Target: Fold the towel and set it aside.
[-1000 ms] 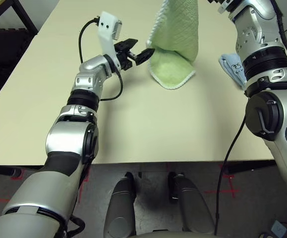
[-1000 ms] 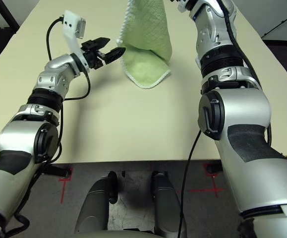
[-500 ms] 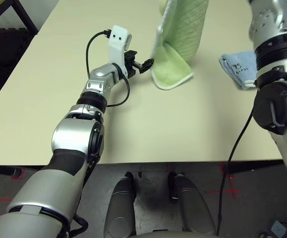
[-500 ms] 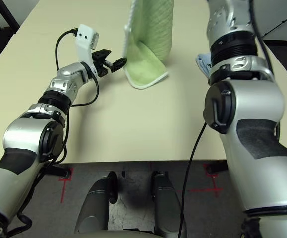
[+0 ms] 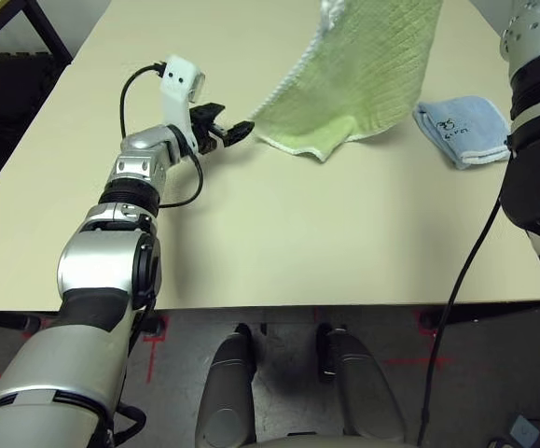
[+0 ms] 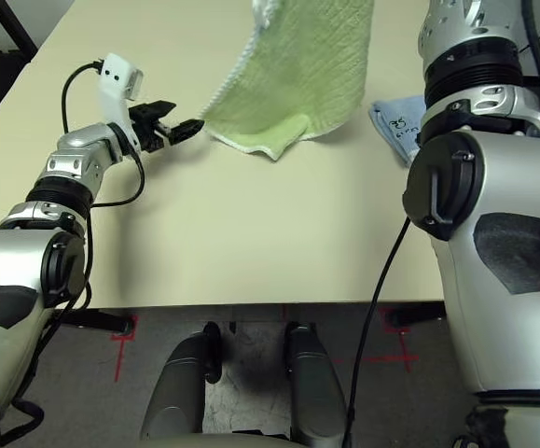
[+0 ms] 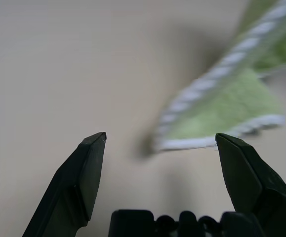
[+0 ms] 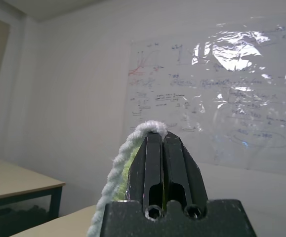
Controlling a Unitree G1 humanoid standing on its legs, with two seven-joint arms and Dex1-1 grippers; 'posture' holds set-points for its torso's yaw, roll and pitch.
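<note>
Bare surface (image 5: 279, 224) lies wide before me. The hanging towel (image 5: 363, 75) blocks my left end effector's (image 5: 235, 133) path ahead; a blue cloth (image 5: 461, 129) sits on the right.

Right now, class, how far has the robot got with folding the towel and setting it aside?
Done: the right pincer is shut on the towel, lifting it with the lower edge on the table. In hand: the open left pincer faces a hanging corner. Left: folding it and setting it aside.

The towel (image 5: 358, 79) hangs from the right fingers (image 8: 161, 148) with its low corner on the table (image 5: 279, 233), just ahead of the left fingers (image 5: 240, 128), the blue cloth (image 5: 463, 130) to its right.
</note>
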